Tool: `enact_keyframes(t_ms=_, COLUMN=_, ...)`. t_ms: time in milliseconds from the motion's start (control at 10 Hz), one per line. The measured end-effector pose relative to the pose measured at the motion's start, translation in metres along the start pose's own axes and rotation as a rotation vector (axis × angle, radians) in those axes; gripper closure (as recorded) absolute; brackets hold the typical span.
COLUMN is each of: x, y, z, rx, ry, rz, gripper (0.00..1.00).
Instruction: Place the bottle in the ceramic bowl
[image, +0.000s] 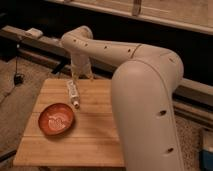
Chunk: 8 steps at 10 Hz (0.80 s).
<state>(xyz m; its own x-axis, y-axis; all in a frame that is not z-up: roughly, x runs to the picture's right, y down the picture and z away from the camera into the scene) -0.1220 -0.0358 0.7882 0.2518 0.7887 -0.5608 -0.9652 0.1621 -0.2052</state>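
The small white bottle (73, 93) lies on its side on the wooden table (95, 135), cap end toward the front, just beyond the bowl. The orange-red ceramic bowl (57, 120) with a pale swirl at its centre sits at the table's front left and holds nothing. My gripper (82, 76) hangs from the white arm over the table's far edge, just behind and slightly right of the bottle, and holds nothing that I can see.
My large white arm (145, 100) fills the right half of the view and hides the table's right side. A dark ledge (45, 42) with a pale box (34, 33) runs behind the table. A cable (17, 75) lies on the carpet at left.
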Motion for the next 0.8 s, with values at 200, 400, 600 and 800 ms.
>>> enact_keyframes(t_ms=200, x=-0.009, y=0.014, z=0.026, rx=-0.013, ry=0.024, rz=-0.053, gripper=0.35)
enact_keyframes(t_ms=400, x=-0.022, y=0.027, z=0.047, rx=-0.019, ry=0.046, rz=-0.086, gripper=0.35)
enact_keyframes(t_ms=600, x=-0.037, y=0.046, z=0.064, rx=-0.014, ry=0.069, rz=-0.126, gripper=0.35)
enact_keyframes(t_ms=800, x=-0.053, y=0.062, z=0.084, rx=0.001, ry=0.104, rz=-0.158, gripper=0.35)
